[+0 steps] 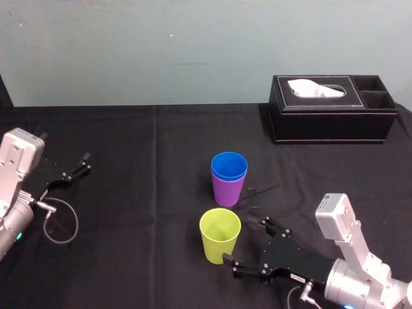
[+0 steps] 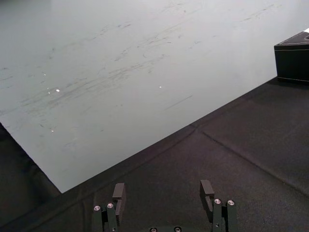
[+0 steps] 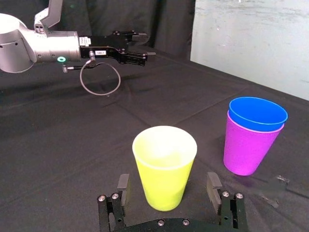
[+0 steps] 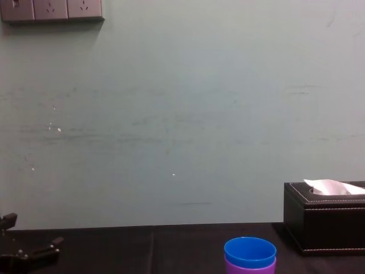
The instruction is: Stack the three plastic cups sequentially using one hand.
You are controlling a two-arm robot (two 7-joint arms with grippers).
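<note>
Where the cups stand: we find all three upright on the black cloth [image 1: 129, 141], near the middle of the table.
Blue cup [image 1: 229, 165]: nested inside the purple cup [image 1: 228, 193], its rim and a band of its wall standing above the purple rim.
Yellow-green cup [image 1: 220, 235]: alone and mouth up, closer to the robot than the nested pair and near it, with a strip of cloth between them.
Right gripper [image 1: 241, 242]: low over the cloth and reaching in from the robot's right, its jaws spread wide.
Fingers [image 3: 213, 186]: one on each side of the yellow-green cup's lower half; in the right wrist view we see a gap on both sides, so the cup stands between them unclamped.
Lower fingertip: in the head view it comes very close to the cup's base, and we cannot tell whether it touches.
Left gripper [image 1: 80, 164]: far out on the robot's left, well apart from the cups, above bare cloth with its jaws parted and nothing between them.
Cable [image 1: 61, 222]: a thin loop hanging by the left wrist.
Tissue box [image 1: 331, 109]: black, at the far right of the table against the pale wall [image 4: 182, 114], a white tissue sticking out of its top.
</note>
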